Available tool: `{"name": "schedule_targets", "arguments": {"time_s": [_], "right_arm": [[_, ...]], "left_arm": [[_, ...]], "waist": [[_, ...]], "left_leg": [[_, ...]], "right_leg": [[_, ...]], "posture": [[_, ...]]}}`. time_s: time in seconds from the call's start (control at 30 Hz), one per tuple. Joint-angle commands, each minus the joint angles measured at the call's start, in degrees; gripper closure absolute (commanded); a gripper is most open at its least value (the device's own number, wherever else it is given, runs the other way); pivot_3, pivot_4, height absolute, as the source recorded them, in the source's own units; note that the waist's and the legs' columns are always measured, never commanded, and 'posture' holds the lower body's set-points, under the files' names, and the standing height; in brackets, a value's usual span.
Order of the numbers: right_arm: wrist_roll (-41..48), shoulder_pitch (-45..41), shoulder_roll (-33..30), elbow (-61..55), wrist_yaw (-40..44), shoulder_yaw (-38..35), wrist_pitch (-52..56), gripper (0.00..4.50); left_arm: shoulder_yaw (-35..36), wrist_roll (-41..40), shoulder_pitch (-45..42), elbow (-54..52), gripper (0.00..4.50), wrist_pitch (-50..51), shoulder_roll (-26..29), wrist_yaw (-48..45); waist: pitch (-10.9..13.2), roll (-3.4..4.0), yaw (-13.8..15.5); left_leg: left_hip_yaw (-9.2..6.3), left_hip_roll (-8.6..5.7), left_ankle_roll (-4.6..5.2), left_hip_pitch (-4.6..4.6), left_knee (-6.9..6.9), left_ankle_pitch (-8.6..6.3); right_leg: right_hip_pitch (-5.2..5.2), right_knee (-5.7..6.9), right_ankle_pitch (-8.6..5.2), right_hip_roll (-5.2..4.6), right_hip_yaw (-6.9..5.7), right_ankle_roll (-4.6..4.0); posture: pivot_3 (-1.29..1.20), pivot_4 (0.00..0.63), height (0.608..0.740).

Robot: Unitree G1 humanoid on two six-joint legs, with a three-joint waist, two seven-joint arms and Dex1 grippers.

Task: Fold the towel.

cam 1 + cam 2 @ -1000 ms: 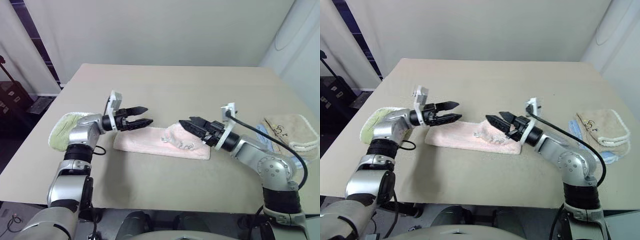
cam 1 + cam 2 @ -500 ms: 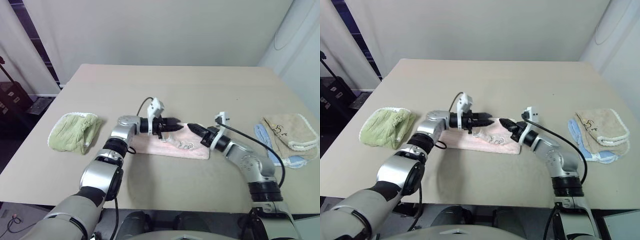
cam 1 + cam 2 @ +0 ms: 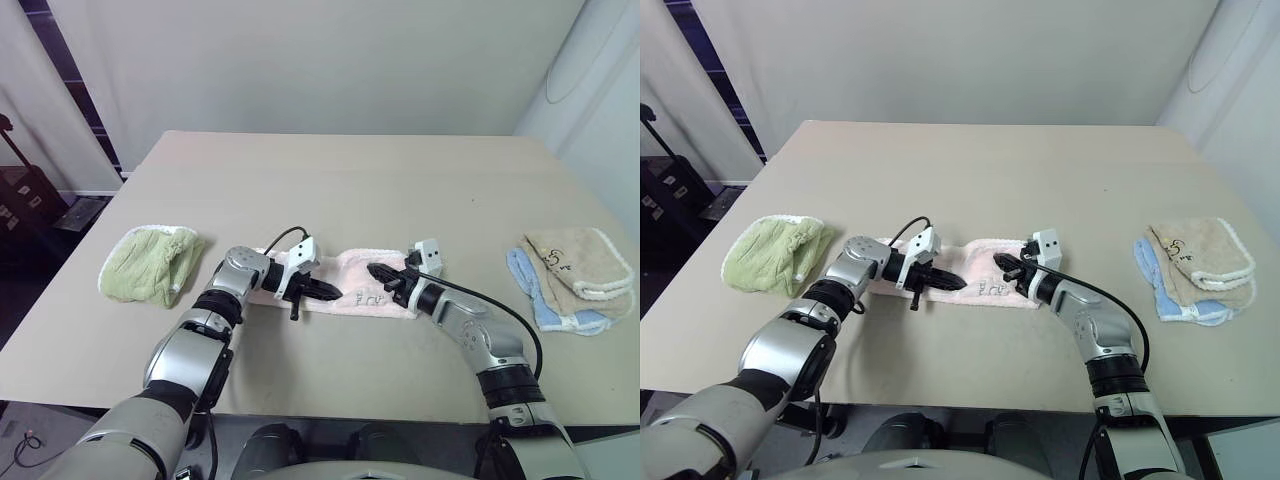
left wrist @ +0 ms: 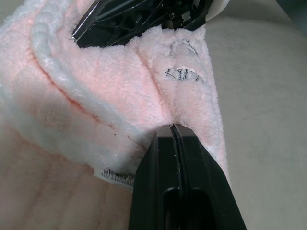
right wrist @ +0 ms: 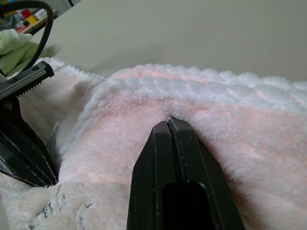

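Towel (image 3: 350, 285) — pale pink, folded into a long band — lies at the middle of the table (image 3: 360, 180), its long axis going from the robot's left to its right. Both grippers are on it, so neither arm is nearer. The left gripper (image 3: 328, 292) is closed on the pink cloth near its front edge — the right gripper (image 3: 378, 272) is closed on it further right, toward the far edge. The two point at each other.

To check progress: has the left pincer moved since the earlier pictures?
Yes. The left pincer moved away from the green towel and down onto the pink towel, where it is shut.
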Motion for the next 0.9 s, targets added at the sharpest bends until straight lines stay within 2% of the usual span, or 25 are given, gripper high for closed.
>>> {"name": "schedule_targets", "arguments": {"time_s": [0.03,0.2,0.37,0.4,0.47,0.53,0.83,0.9], "right_arm": [[1.04,-0.08,-1.36,-3.74,2.93,-1.30,0.33,4.50],[13.52,1.36,-2.84,-16.05,8.41,-7.33,7.79,4.50],[19.52,3.69,-3.91,-25.11,8.03,-8.65,13.48,4.50],[19.93,4.15,-4.06,-26.48,7.43,-8.58,14.28,4.50],[20.36,5.19,-4.07,-28.72,6.36,-8.39,15.20,4.50],[20.45,5.88,-3.79,-29.84,5.07,-8.34,15.92,4.50],[21.79,5.94,-0.41,-27.85,-0.68,-7.90,20.55,4.50],[23.46,5.14,0.69,-26.66,-1.53,-8.39,22.38,4.50]], "left_arm": [[0.73,-0.38,-0.28,-1.18,4.46,-0.43,-0.73,-0.12],[7.26,-10.77,-1.51,-8.85,4.46,12.81,0.09,-9.90],[9.86,-15.93,0.38,-20.81,4.46,25.49,5.38,-10.70],[10.44,-16.62,1.03,-22.90,4.30,27.41,7.05,-10.29],[11.52,-17.46,2.37,-25.86,3.91,31.06,10.61,-8.67],[12.34,-18.44,3.83,-28.29,3.30,35.25,13.74,-7.48],[18.79,-26.14,14.64,-41.77,0.03,57.07,25.60,1.52],[20.64,-28.19,17.01,-44.85,0.03,61.53,26.98,4.17]], "waist": [[0.00,0.00,0.10],[0.01,0.02,0.00],[0.00,0.02,-0.34],[0.00,0.02,-0.34],[-0.01,0.04,-0.44],[0.00,0.05,-0.39],[-0.01,0.04,-0.24],[-0.01,0.04,-0.25]], "left_leg": [[0.00,0.00,0.01,-0.01,0.00,0.01],[-0.01,0.00,0.11,-0.39,0.03,0.09],[-0.07,0.02,0.11,-0.33,-0.01,0.11],[-0.09,0.02,0.09,-0.32,-0.03,0.12],[-0.09,0.02,0.07,-0.27,-0.04,0.13],[-0.09,0.02,0.06,-0.24,-0.03,0.14],[-0.06,0.01,-0.05,-0.18,-0.01,0.10],[-0.06,0.01,-0.09,-0.16,-0.01,0.08]], "right_leg": [[-0.02,0.00,0.00,0.00,0.00,0.00],[-0.36,0.03,0.02,0.01,-0.03,0.03],[-0.34,0.05,0.02,0.07,-0.03,0.04],[-0.35,0.06,0.01,0.08,-0.04,0.03],[-0.33,0.10,0.01,0.08,-0.04,0.03],[-0.29,0.12,0.01,0.08,-0.04,0.02],[-0.18,0.08,-0.01,0.01,-0.04,-0.02],[-0.17,0.08,-0.02,0.01,-0.04,-0.03]], "posture": [[0.00,0.000,0.740],[0.00,0.000,0.740],[0.00,0.000,0.740],[0.00,0.000,0.740],[0.00,0.000,0.740],[0.00,0.000,0.740],[0.00,0.000,0.740],[0.00,0.000,0.740]]}}
